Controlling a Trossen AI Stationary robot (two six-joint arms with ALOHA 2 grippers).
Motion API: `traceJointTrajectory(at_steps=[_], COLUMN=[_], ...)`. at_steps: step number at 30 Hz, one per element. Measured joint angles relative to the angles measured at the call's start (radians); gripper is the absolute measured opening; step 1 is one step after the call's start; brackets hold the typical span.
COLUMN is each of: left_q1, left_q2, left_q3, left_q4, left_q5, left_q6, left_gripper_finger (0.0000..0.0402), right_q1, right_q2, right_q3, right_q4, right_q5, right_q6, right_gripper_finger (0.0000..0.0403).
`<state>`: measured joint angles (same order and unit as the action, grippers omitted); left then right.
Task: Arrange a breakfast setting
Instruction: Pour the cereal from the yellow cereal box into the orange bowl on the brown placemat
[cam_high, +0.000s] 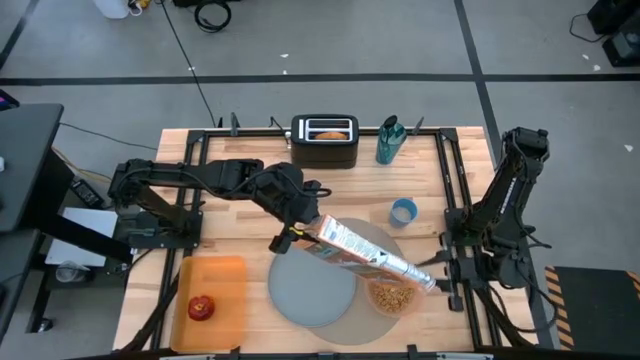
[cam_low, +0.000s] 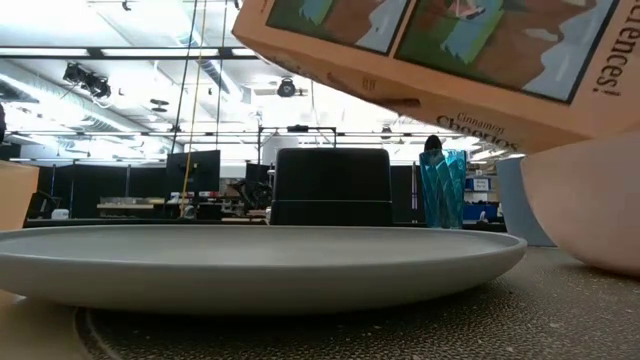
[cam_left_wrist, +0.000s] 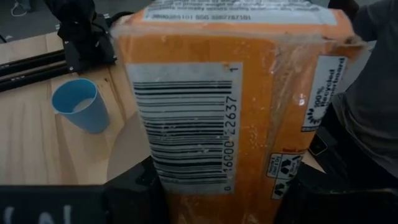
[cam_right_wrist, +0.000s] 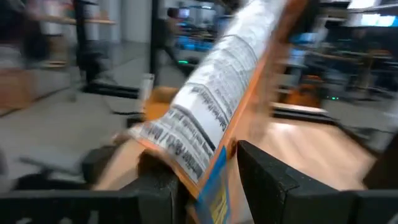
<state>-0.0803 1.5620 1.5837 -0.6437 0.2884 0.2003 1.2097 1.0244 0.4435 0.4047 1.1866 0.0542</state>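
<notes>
Now left pincer (cam_high: 300, 232) tilts cereal box (cam_high: 365, 252) over bowl (cam_high: 393, 297).

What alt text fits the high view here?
Overhead: the left gripper holds a cereal box tilted, its open end over a bowl that has cereal in it, beside a grey-blue plate on a round mat. An apple sits on an orange tray; the right arm waits at the table's right edge.

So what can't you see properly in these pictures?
Spoon: shows in no view.
Bowl: low view, cut off by the right edge; its inside is hidden.
Cereal box: low view, cut off by the top edge.
Right gripper: right wrist view is blurred; whether it touches the box is unclear.
</notes>
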Motion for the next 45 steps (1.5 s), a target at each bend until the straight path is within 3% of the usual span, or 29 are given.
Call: traceJointTrajectory(at_steps=[2,4,7,9,13,21,31,37,45], left_q1=[0.0,0.0,0.0,0.0,-0.002,-0.003,-0.012,-0.035,-0.089], left_q2=[0.0,0.0,0.0,0.0,0.001,0.019,0.027,0.026,0.026], left_q3=[0.0,0.0,0.0,0.0,0.0,-0.06,-0.098,-0.108,-0.224], left_q4=[-0.005,-0.008,-0.021,-0.023,-0.06,-0.139,-0.16,-0.196,-0.139], left_q5=[-0.007,-0.008,-0.019,-0.018,-0.02,-0.027,-0.03,-0.057,-0.165], left_q6=[-0.001,0.0,-0.001,-0.002,-0.007,-0.023,-0.062,-0.094,-0.148], left_gripper_finger=[0.0192,0.0192,0.0192,0.0192,0.0192,0.0192,0.0192,0.0192,0.0211], right_q1=[0.005,0.0,0.004,0.0,0.01,-0.002,-0.05,-0.115,-0.169], right_q2=[-0.004,-0.002,-0.004,-0.003,-0.008,-0.009,-0.039,-0.076,-0.086], right_q3=[0.0,0.0,0.0,0.0,0.0,0.0,0.0,0.0,0.0], right_q4=[-0.013,-0.013,-0.026,-0.02,-0.005,0.159,0.202,0.201,0.133], right_q5=[0.069,-0.014,0.08,0.011,0.14,0.096,0.093,-0.041,-0.149], right_q6=[0.029,0.022,0.031,0.021,-0.007,-0.162,-0.192,-0.205,-0.137], right_gripper_finger=[0.0137,0.0137,0.0136,0.0136,0.0136,0.0136,0.0136,0.0136,0.0136])
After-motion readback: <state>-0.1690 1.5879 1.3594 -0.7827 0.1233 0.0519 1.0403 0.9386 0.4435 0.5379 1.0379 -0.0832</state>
